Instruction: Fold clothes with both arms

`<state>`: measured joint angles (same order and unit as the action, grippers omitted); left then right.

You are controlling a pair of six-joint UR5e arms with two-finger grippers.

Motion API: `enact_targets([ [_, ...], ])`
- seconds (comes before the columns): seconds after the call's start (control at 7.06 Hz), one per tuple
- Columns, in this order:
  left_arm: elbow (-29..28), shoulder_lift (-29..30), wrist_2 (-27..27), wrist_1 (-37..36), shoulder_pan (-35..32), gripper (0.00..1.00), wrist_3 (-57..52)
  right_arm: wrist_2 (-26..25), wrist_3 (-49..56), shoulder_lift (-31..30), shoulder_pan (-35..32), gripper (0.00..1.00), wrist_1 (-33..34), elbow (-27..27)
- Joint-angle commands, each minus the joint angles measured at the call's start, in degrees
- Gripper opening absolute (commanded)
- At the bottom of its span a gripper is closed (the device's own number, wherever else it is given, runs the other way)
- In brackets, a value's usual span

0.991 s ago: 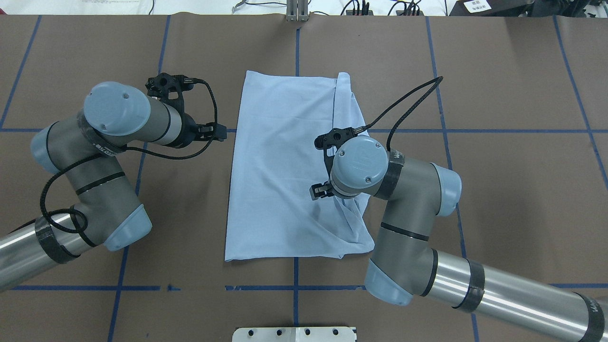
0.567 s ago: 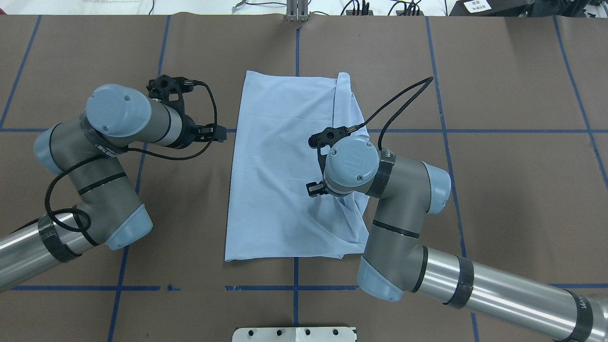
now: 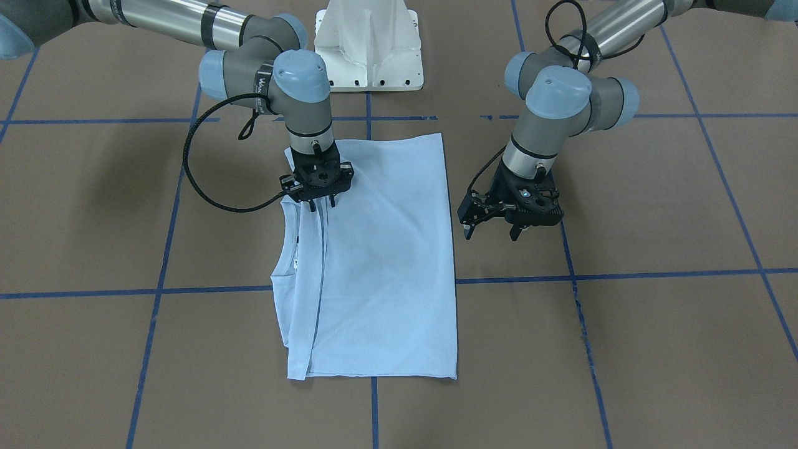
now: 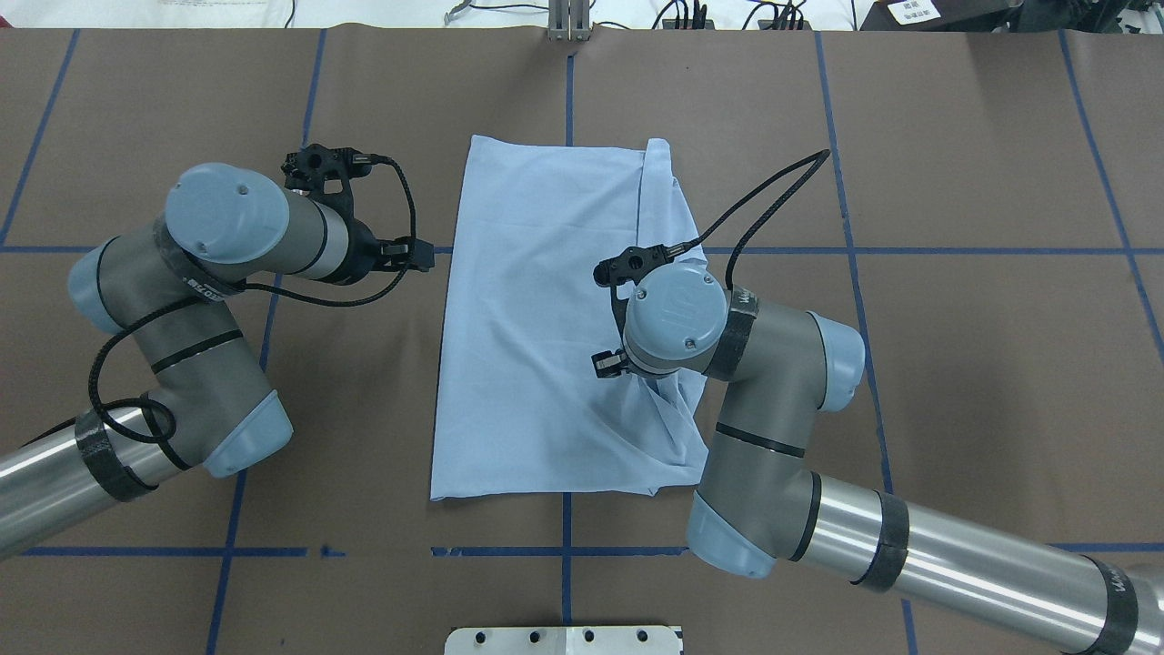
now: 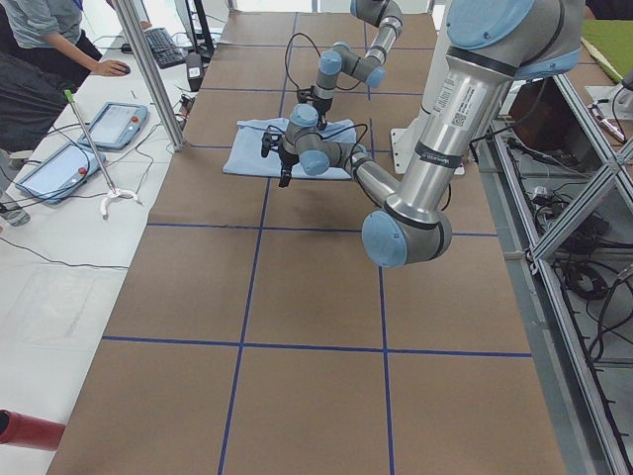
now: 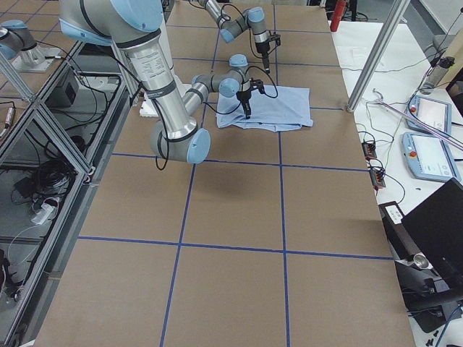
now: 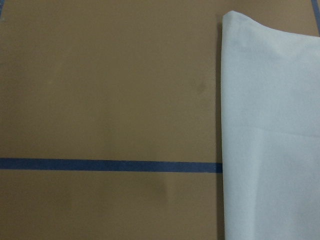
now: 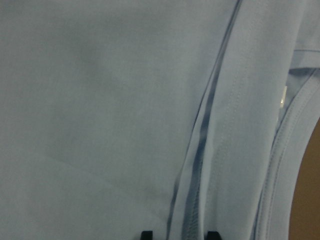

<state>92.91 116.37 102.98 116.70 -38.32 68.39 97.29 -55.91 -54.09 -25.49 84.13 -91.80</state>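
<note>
The light blue T-shirt [image 4: 536,318] lies on the brown table folded lengthwise, with its collar [image 3: 283,262] and neck label [image 8: 283,96] on the layered side edge. My right gripper [image 3: 322,204] points straight down onto that layered edge beside the neckline. Its fingertips [image 8: 146,234] stand slightly apart on either side of the fold seam, as it closes, and the cloth bunches a little beside it [image 4: 668,409]. My left gripper [image 3: 490,234] hovers open over bare table just off the shirt's opposite edge [image 7: 225,125]. The chest print is hidden.
Blue tape lines [image 4: 566,82] grid the brown table cover. The white pedestal base [image 3: 368,43] stands at the robot's side of the table. A person [image 5: 49,30] and tablets [image 5: 114,124] are at a side bench beyond the table's far edge.
The right arm's elbow and wrist drifted a little toward the shirt's middle, with the gripper staying on the layered edge. The left arm barely shifted. The shirt lies as before.
</note>
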Motion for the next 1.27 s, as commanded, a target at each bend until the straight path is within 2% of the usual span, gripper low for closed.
enact_targets([
  [0.0, -0.01, 0.0, -0.06, 0.01, 0.0, 1.0, 0.08, 0.0, 0.02, -0.31, 0.17, 0.34, 0.07, -0.22],
  [0.28, -0.01, 0.0, -0.06, 0.01, 0.0, 1.0, 0.08, 0.09, 0.02, -0.31, 0.17, 0.16, 0.16, -0.4],
  [0.85, 0.08, 0.17, 0.02, 0.01, 0.0, 1.0, 0.16, 0.44, 0.1, -0.49, -0.7, 0.0, 0.42, -0.84],
  [1.13, 0.08, 0.35, 0.02, 0.01, 0.0, 1.0, 0.16, 0.79, 0.1, -4.59, -1.84, 0.0, 0.6, -4.95],
])
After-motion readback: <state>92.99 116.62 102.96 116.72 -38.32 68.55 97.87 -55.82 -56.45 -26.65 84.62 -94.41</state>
